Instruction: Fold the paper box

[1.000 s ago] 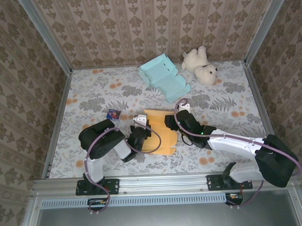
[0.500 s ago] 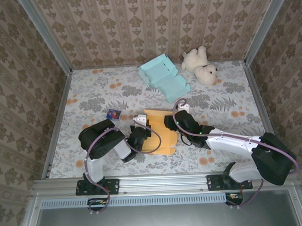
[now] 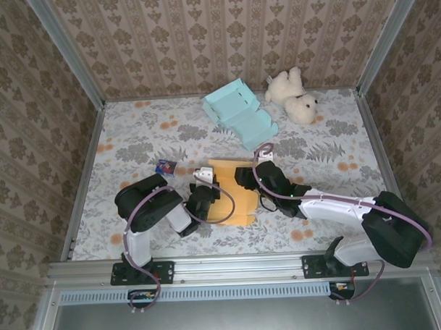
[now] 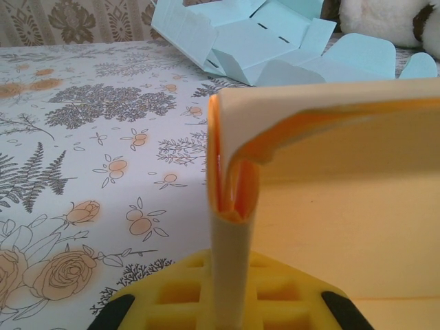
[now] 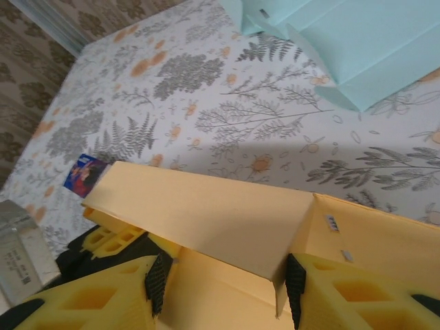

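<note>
The orange paper box [image 3: 232, 201] lies partly folded in the middle of the table, between the two arms. My left gripper [image 3: 206, 191] is shut on its left side wall; in the left wrist view the pale wall [image 4: 232, 227] stands upright, pinched in my left gripper [image 4: 232, 313]. My right gripper [image 3: 244, 177] reaches over the box from the right. Seen from the right wrist, a raised flap [image 5: 206, 213] crosses just ahead of my right gripper [image 5: 225, 278], whose jaws stand apart. The right pad [image 5: 295, 285] is by the flap's corner fold.
A light blue unfolded box [image 3: 239, 115] lies at the back, with a white teddy bear [image 3: 294, 96] to its right. A small blue card [image 3: 165, 167] lies left of the orange box. Patterned walls enclose the table on three sides.
My right gripper has edged a little left and forward over the box, and the box's right side stands more raised. The left gripper has held still.
</note>
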`<state>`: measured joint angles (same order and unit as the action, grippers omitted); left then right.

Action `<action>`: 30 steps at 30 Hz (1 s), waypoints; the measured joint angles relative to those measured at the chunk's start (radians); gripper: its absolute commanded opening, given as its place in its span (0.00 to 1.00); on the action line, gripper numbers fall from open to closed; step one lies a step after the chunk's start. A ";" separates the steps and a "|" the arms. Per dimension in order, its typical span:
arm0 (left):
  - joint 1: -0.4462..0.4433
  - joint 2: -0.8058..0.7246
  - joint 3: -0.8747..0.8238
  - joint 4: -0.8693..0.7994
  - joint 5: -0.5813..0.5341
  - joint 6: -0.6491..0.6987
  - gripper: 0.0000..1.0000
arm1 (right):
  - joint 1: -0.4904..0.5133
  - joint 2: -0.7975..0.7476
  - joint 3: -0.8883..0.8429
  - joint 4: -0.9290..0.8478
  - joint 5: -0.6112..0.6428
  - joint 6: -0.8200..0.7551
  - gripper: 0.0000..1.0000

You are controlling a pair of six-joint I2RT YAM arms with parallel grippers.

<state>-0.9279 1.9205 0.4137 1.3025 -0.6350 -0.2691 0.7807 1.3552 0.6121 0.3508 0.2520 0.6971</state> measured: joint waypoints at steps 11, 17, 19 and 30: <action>0.007 0.003 0.000 0.000 -0.024 -0.013 0.00 | -0.005 0.058 -0.051 0.192 -0.035 0.070 0.52; 0.006 0.003 0.000 0.000 -0.020 -0.014 0.00 | -0.005 0.089 -0.069 0.251 -0.045 0.151 0.52; 0.006 0.003 0.000 0.000 -0.017 -0.014 0.00 | -0.005 0.089 -0.080 0.269 -0.041 0.174 0.52; 0.006 0.003 0.000 0.001 -0.003 -0.014 0.00 | -0.008 0.091 -0.090 0.297 -0.016 0.296 0.53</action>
<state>-0.9222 1.9236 0.4137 1.3033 -0.6384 -0.2829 0.7731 1.4464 0.5224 0.6479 0.2363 0.9932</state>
